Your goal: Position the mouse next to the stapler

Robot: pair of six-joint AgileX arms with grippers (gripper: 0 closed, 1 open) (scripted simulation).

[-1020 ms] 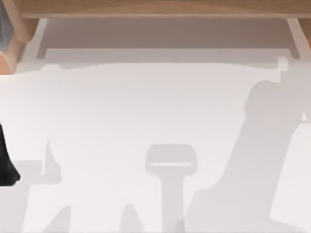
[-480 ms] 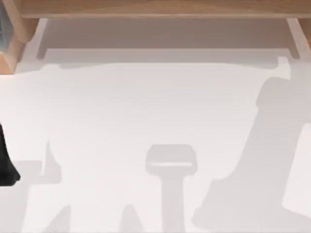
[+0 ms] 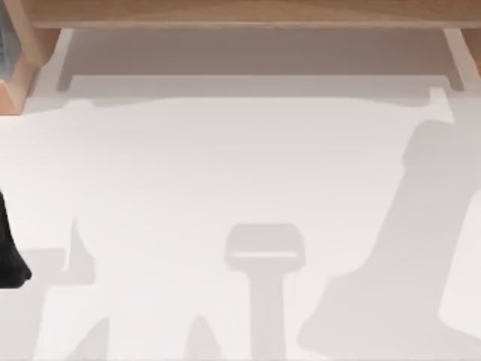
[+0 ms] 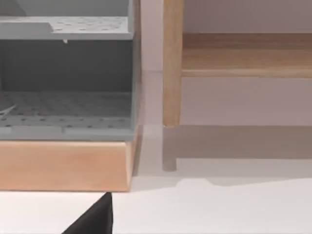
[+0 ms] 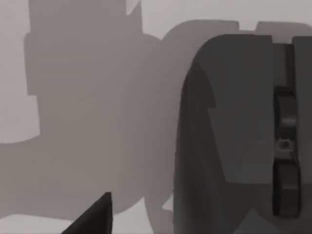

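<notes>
1. One mouse (image 5: 234,136), dark grey with a smooth matte shell rounded at the shoulder, lies on the white table (image 5: 14,73) close under the right gripper (image 5: 95,217) in the right wrist view.
2. Two narrow scroll wheels sit in a straight slot running down the middle of the mouse.
3. One black wedge with a sharp tip is what can be seen of the right gripper, just beside the mouse and apart from it. Whether this gripper is open or closed cannot be told.
4. One matching black wedge marks the left gripper (image 4: 95,219) in the left wrist view, low over the table near a wooden base (image 4: 63,165). Its state cannot be told either.
5. Two grey tiers, their floors dotted with small holes, make up an organiser (image 4: 68,97) that stands on that light, smooth-grained base.
6. One square wooden post (image 4: 171,63) stands upright just beside the organiser, and one flat wooden shelf board (image 4: 243,53) runs off from it.
7. One black part of the left arm (image 3: 9,248) shows at the table's left edge in the top view.
8. Several soft grey shadows cross the plain, glossless tabletop there, the broadest on the right side.
</notes>
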